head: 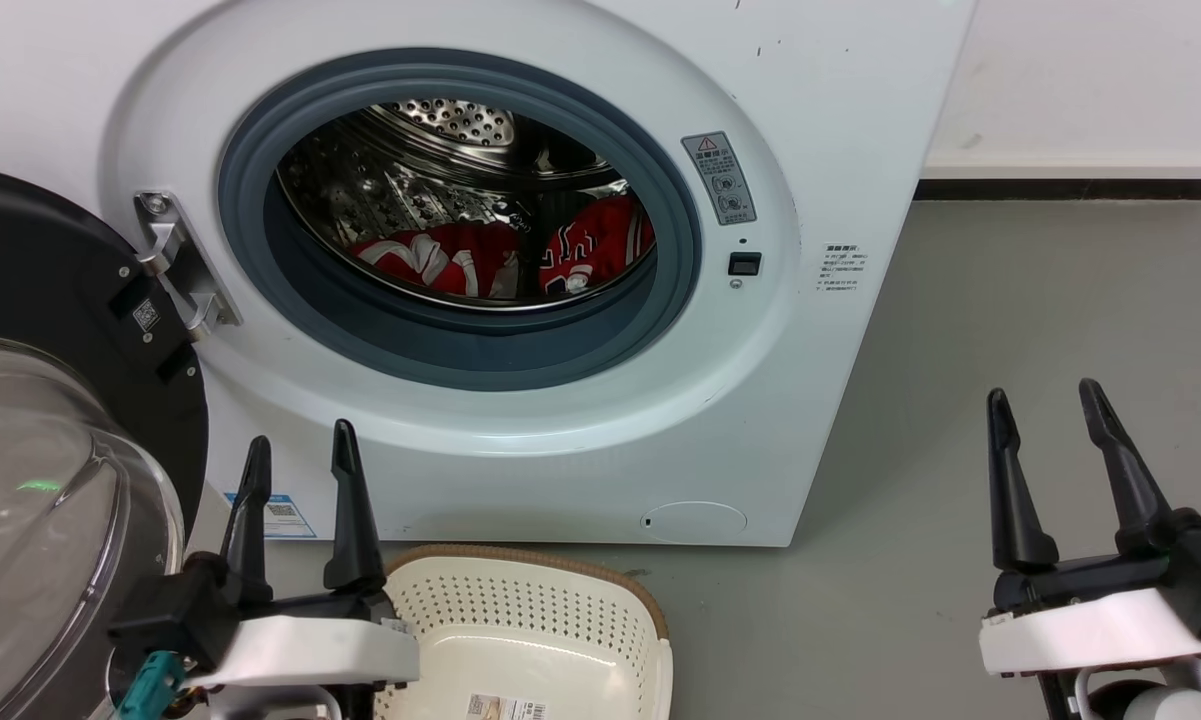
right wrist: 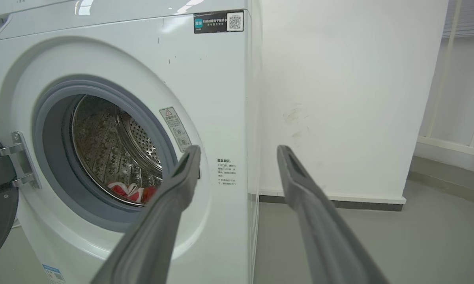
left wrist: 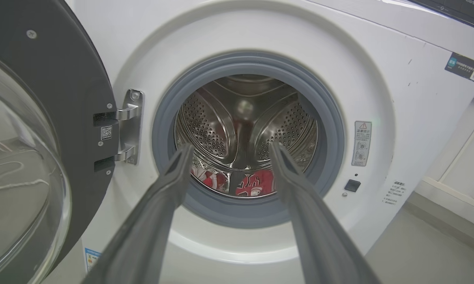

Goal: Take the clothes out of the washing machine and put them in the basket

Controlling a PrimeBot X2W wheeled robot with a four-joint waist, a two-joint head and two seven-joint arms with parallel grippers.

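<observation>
Left gripper [head: 300, 435] & right gripper [head: 1042, 390] spread, empty, short of washing machine [head: 820, 120]; clothes [head: 460, 262] behind grey ring [head: 460, 345], basket [head: 520, 600] below.

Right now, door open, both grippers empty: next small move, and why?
Probably extend the left gripper forward, fingers open, through the grey ring toward the clothes lying low in the drum. Its wrist view frames the opening between its fingers, the door is swung aside, and the right gripper points toward the washing machine right edge.
</observation>
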